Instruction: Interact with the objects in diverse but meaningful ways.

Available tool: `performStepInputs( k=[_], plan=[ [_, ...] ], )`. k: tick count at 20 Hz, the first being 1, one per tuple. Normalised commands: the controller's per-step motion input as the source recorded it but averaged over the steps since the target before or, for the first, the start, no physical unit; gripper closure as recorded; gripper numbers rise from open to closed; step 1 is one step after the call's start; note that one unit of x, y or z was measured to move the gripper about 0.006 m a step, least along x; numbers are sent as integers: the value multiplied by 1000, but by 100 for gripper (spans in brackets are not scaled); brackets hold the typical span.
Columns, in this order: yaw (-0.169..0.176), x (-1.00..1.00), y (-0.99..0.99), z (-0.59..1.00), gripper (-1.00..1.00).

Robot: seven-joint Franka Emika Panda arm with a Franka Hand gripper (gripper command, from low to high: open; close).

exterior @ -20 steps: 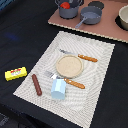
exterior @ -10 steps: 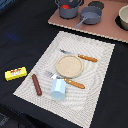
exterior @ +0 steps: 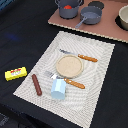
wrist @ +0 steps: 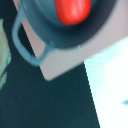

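Sitting inside the pot [exterior: 68, 8], the tomato [exterior: 67, 7] shows as a red dome against the grey wall. The wrist view looks almost straight down on it: tomato [wrist: 73, 10] in the bowl, one loop handle [wrist: 23, 42] of the pot [wrist: 47, 37] projecting over the board edge. The pot stands on a brown board [exterior: 107, 29] at the far side of the scene, just beside a grey pan [exterior: 89, 15].

Nearer the camera lies a pale mat [exterior: 100, 62]. On it:
- a round plate [exterior: 69, 65] at centre;
- a knife [exterior: 80, 56] and a fork [exterior: 66, 80], both orange-handled, on either side of the plate;
- the sausage [exterior: 36, 83] near the mat's edge on the exterior view's left;
- the cup [exterior: 58, 88], lying just beside the fork.

The packet [exterior: 15, 73] rests off the mat on the dark table [exterior: 20, 40], near the sausage but apart from it.

Gripper: neither finger appears in either view, so its opening and any load cannot be determined. The arm is absent from the exterior view.

Step in hand, as a judgement: the wrist camera is positioned above the pot, which fits drawing back up after letting the tomato go in the pot.

Next move requires:
1. staying centred over the pot;
2. keeping the fingers wide open, clear of the released tomato;
3. rising without striking the pot rim.
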Motion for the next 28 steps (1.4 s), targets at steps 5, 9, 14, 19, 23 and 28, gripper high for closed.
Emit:
performStepInputs(
  k=[5, 9, 14, 19, 23, 28],
  plan=[
    [-59, 170, -830, 191, -100],
    [-49, 184, -838, 147, -100],
    [-35, 195, -860, 134, -100],
    [-17, 205, -863, 29, -100],
    [-15, 189, -873, 0, -100],
    [-16, 156, -878, 0, -100]
  ],
)
